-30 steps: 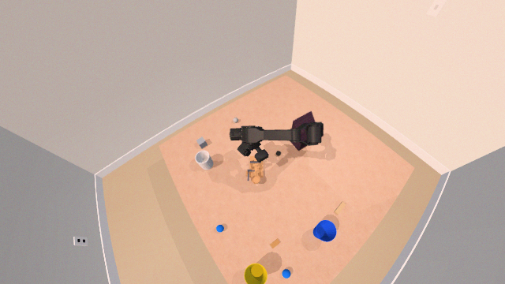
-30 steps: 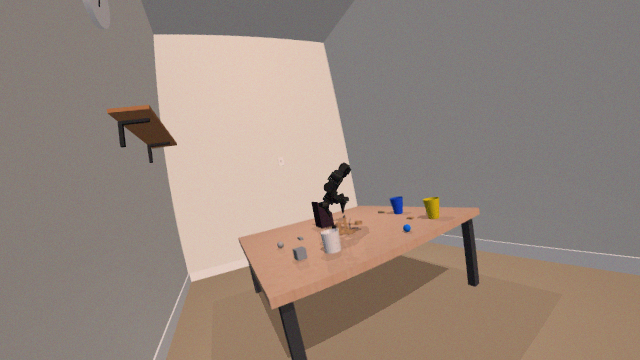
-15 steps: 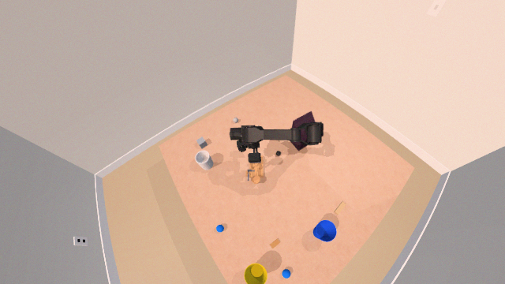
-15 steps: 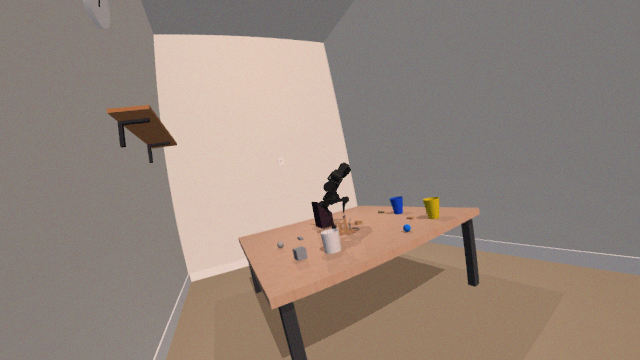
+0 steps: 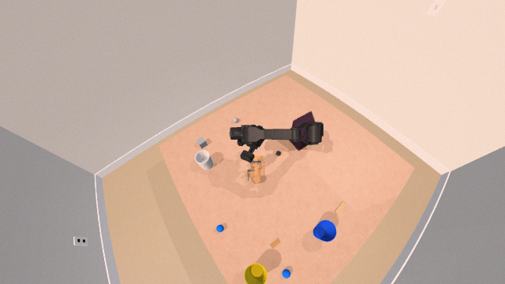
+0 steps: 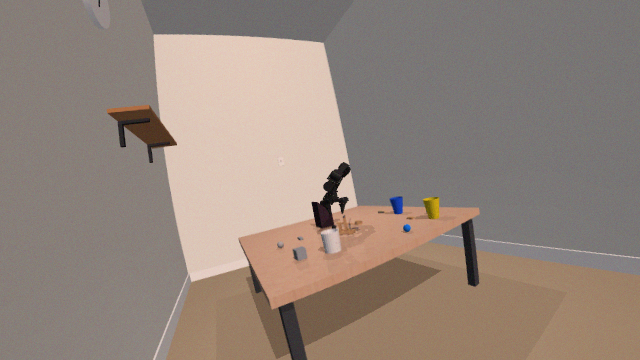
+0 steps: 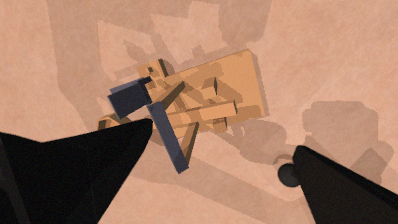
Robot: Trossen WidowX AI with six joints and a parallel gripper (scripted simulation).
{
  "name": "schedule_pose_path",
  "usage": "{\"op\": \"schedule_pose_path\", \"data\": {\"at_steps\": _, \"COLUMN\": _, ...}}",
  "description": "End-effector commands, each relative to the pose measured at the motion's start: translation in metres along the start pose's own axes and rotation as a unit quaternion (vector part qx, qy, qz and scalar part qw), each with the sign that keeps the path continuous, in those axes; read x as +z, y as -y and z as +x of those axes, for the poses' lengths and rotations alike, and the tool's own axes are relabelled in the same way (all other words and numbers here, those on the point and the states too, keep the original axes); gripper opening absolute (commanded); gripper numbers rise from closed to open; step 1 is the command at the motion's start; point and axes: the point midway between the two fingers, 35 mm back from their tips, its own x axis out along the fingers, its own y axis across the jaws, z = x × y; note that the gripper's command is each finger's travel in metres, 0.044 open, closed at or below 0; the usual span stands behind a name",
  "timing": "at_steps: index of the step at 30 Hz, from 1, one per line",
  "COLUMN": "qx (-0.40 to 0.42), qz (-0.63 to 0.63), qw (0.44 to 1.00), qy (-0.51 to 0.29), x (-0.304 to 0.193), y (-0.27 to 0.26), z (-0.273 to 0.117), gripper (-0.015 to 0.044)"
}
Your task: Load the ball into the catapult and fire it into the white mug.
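Note:
The wooden catapult (image 5: 257, 170) (image 6: 346, 230) (image 7: 245, 75) with dark blue-grey bars stands on the table. In the wrist view its cup end is mostly hidden behind the left finger. A small black ball (image 5: 278, 153) (image 7: 288, 176) lies on the table beside the catapult, partly covered by the right fingertip in the wrist view. The white mug (image 5: 204, 160) (image 6: 331, 241) stands upright to the left of the catapult in the top view. My gripper (image 7: 222, 138) (image 6: 343, 211) is open and empty, above the table at the catapult, its fingers wide apart.
A grey ball (image 5: 235, 120) (image 6: 280, 245) and grey cube (image 5: 203, 143) (image 6: 299, 253) lie on the mug's side. Farther off are a blue cup (image 5: 325, 231) (image 6: 396, 205), a yellow cup (image 5: 256, 274) (image 6: 432, 208), two blue balls (image 5: 220, 228) (image 5: 286, 273) and two flat wooden blocks (image 5: 340, 207) (image 5: 274, 243).

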Motion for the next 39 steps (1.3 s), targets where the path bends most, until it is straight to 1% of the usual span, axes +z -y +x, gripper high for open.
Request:
{"op": "schedule_pose_path", "data": {"at_steps": 1, "qx": -0.001, "qz": 0.081, "qw": 0.997, "qy": 0.001, "x": 0.0, "y": 0.0, "z": -0.001, "gripper": 0.044}}
{"op": "schedule_pose_path", "data": {"at_steps": 13, "qx": -0.001, "qz": 0.284, "qw": 0.959, "qy": 0.001, "x": -0.001, "y": 0.001, "z": -0.003, "gripper": 0.044}}
{"op": "schedule_pose_path", "data": {"at_steps": 25, "qx": -0.001, "qz": 0.472, "qw": 0.881, "qy": 0.001, "x": -0.001, "y": 0.001, "z": -0.005, "gripper": 0.044}}
{"op": "schedule_pose_path", "data": {"at_steps": 33, "qx": -0.001, "qz": 0.483, "qw": 0.876, "qy": 0.001, "x": -0.001, "y": 0.001, "z": -0.005, "gripper": 0.044}}
{"op": "schedule_pose_path", "data": {"at_steps": 35, "qx": -0.001, "qz": 0.492, "qw": 0.871, "qy": 0.001, "x": -0.001, "y": 0.001, "z": 0.006, "gripper": 0.044}}
{"op": "schedule_pose_path", "data": {"at_steps": 37, "qx": -0.001, "qz": 0.516, "qw": 0.857, "qy": 0.0, "x": -0.001, "y": 0.001, "z": 0.032, "gripper": 0.044}}
{"op": "schedule_pose_path", "data": {"at_steps": 39, "qx": -0.001, "qz": 0.525, "qw": 0.851, "qy": 0.0, "x": -0.002, "y": 0.001, "z": 0.042, "gripper": 0.044}}
